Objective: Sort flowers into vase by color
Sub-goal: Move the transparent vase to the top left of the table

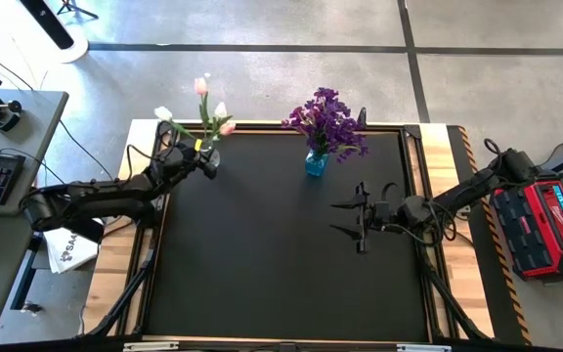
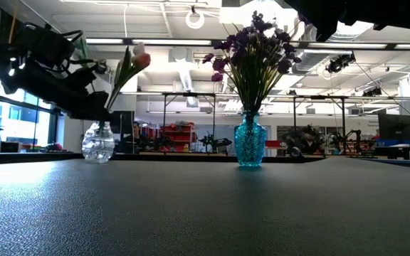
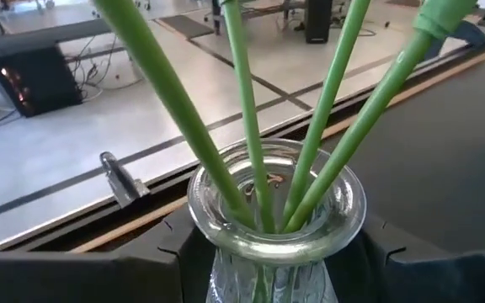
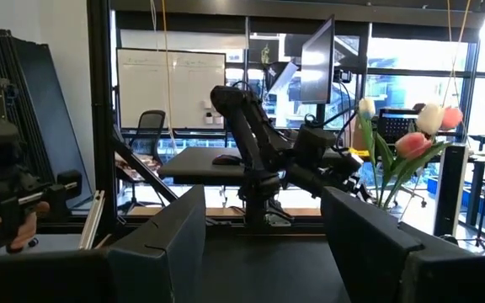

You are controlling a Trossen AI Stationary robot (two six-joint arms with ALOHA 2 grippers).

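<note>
**Flowers all in their vases, left arm at the clear one**

Flowers are sorted, as far as the frames show: the pink and white tulips (image 1: 206, 110) stand in the clear glass vase (image 2: 98, 143) at the table's far left corner, and the purple sprigs (image 1: 325, 122) fill the blue vase (image 1: 316, 162) at the middle of the far edge. No loose stem shows on the black mat (image 1: 281, 264) in either the high or the low view.

From the left wrist camera, four green stems (image 3: 255, 160) drop into the glass rim, crossing one another at the neck. The left gripper (image 1: 206, 161) sits right at this vase, a dark finger showing on either side of the neck and the glass between them. I cannot tell whether the pads press the glass or stand just off it, and no stem is seen pinched.

The right gripper (image 1: 360, 217) hovers over the mat's right-of-centre part, well apart from both vases, jaws spread and empty.

My reading is that the placing step is at its end. The next move calls for the left arm to back straight away from the vase neck, without brushing the leaning stems or tipping the light glass.
</note>
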